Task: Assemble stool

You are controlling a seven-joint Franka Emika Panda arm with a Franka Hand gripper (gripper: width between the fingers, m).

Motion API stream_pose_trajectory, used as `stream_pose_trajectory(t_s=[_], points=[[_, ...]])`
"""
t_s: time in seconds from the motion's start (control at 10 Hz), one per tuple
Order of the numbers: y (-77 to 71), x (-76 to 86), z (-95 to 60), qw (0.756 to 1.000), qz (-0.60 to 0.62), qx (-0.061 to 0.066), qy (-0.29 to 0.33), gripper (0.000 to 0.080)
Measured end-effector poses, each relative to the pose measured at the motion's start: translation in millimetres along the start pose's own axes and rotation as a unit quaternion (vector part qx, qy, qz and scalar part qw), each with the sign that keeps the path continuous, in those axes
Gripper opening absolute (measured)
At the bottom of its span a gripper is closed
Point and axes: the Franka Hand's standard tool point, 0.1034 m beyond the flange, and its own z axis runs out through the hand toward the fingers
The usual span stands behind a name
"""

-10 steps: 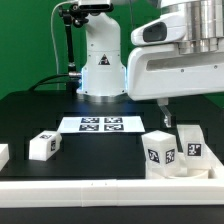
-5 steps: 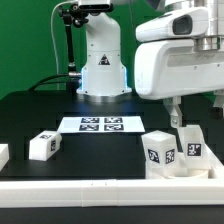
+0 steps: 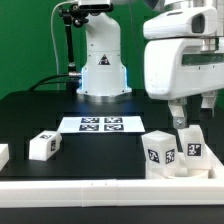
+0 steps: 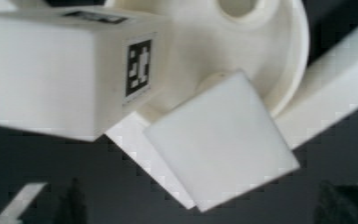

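The black tabletop (image 3: 30,115) carries everything, with a long white rim bar (image 3: 100,190) along its front edge and the marker board (image 3: 100,124) lying flat before the robot's base. The arm's big white hand fills the upper part of the exterior view's right, hanging over that end of the tabletop.

The round seat (image 4: 274,50) shows best in the wrist view, a pale disc with a hole, touching or just beside two legs. One is a tagged leg (image 4: 60,75); the other is a blank-faced leg (image 4: 211,145) that stands just apart from the tagged one in this view. In the exterior view two legs stand just beside each other below the hand — a front leg (image 3: 160,152) and a back leg (image 3: 192,145). A loose leg (image 3: 42,145) sits well apart toward the exterior view's left, and a further leg (image 3: 3,153) is cut off at the edge.

The jaws are spread wide and empty, with one of the fingertips (image 3: 181,118) just above the two legs. The blank-faced leg lies straight below the gap between them — but turned diagonally across it, so a grasp probably calls for a wrist turn before descending.
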Motion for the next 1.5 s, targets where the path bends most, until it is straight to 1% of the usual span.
stream_pose_trajectory(t_s=[0.3, 0.4, 0.7, 0.8, 1.0, 1.1, 1.2, 1.3, 1.4, 1.5], points=[[-2.1, -0.2, 2.6, 0.992, -0.122, -0.009, -0.015, 0.0649], [-3.5, 0.0, 4.2, 0.988, -0.151, -0.009, -0.019, 0.0649], [-12.9, 2.0, 14.3, 0.989, -0.145, -0.002, -0.02, 0.0649], [-13.8, 0.7, 17.8, 0.989, -0.145, 0.001, -0.023, 0.0649], [-11.4, 0.6, 19.3, 0.989, -0.144, 0.001, -0.024, 0.0649], [-11.3, 0.4, 19.4, 0.989, -0.144, 0.001, -0.024, 0.0555], [-11.3, 0.2, 19.5, 0.99, -0.138, 0.001, -0.024, 0.0555], [-11.3, 0.1, 19.6, 0.991, -0.128, 0.001, -0.024, 0.0374], [-11.1, -0.1, 19.5, 0.992, -0.127, 0.001, -0.024, 0.0338], [-11.1, -0.1, 19.5, 0.994, -0.106, 0.0, -0.024, 0.0338]])
